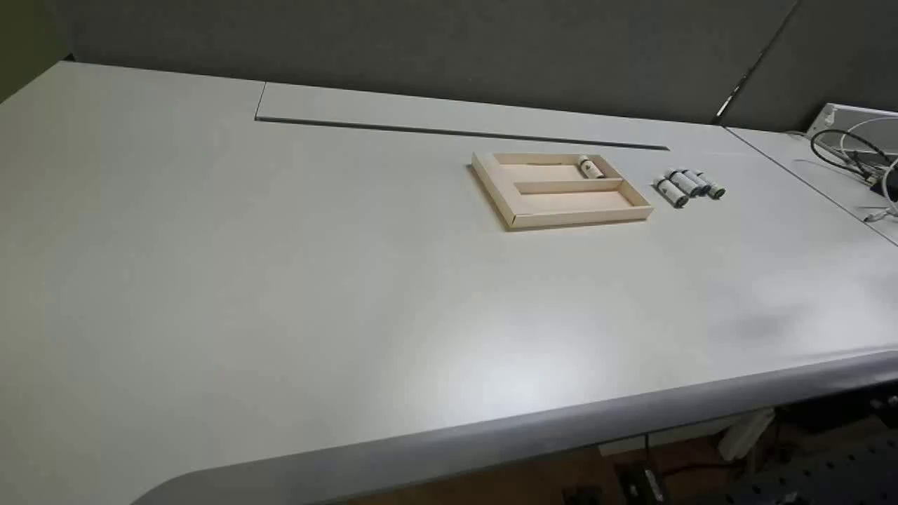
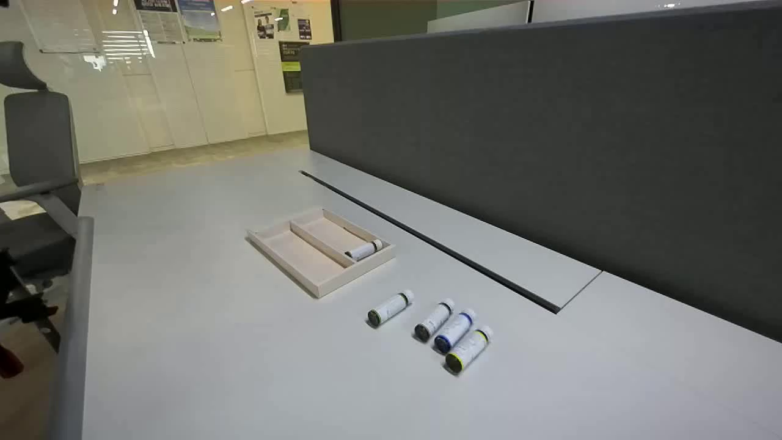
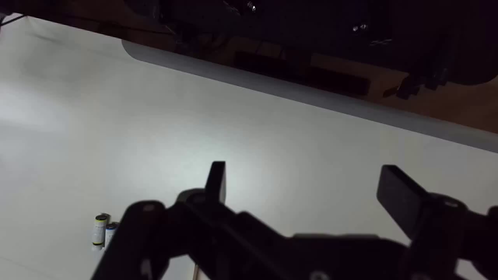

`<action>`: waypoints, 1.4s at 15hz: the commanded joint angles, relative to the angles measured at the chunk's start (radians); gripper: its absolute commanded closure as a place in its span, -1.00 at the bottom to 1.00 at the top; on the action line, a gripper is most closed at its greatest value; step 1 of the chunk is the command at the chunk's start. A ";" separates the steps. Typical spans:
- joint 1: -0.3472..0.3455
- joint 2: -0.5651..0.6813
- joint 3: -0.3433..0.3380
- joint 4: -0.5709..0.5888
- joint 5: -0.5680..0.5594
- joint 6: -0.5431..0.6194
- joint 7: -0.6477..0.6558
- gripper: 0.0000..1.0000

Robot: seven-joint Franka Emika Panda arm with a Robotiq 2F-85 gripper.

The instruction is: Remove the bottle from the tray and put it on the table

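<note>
In the wrist view, your gripper [image 3: 305,182] stands with its two fingers spread wide; between the pads [image 3: 397,194] you see only the surface of the table [image 3: 272,136], and the jaws hold nothing. Locate the white-labelled bottle [image 2: 365,250] inside the light-wood tray [image 2: 354,272], as both exterior views show; it lies on its side in the compartment nearer the grey partition [image 2: 550,153], at the end facing four similar bottles [image 1: 682,182]; the divider [image 2: 322,244] runs alongside that compartment.

Note that the four similar bottles lie on the table near the tray; in an exterior view, the green-banded bottle [image 2: 391,308] lies apart from the other three, and the blue-banded bottle [image 2: 455,330] lies just beside the yellow-banded bottle [image 2: 469,349]. At the lower left of your wrist view, a finger partly covers the blue-banded bottle; the sliver of pale wood [image 3: 195,272] at the bottom edge is probably the tray's rim.
</note>
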 commanded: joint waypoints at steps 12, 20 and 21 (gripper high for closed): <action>0.015 0.015 -0.031 0.004 -0.012 0.070 0.025 -1.00; -0.026 0.320 -0.149 0.185 -0.024 0.388 -0.174 -1.00; -0.034 0.381 -0.171 0.245 -0.013 0.385 -0.222 -1.00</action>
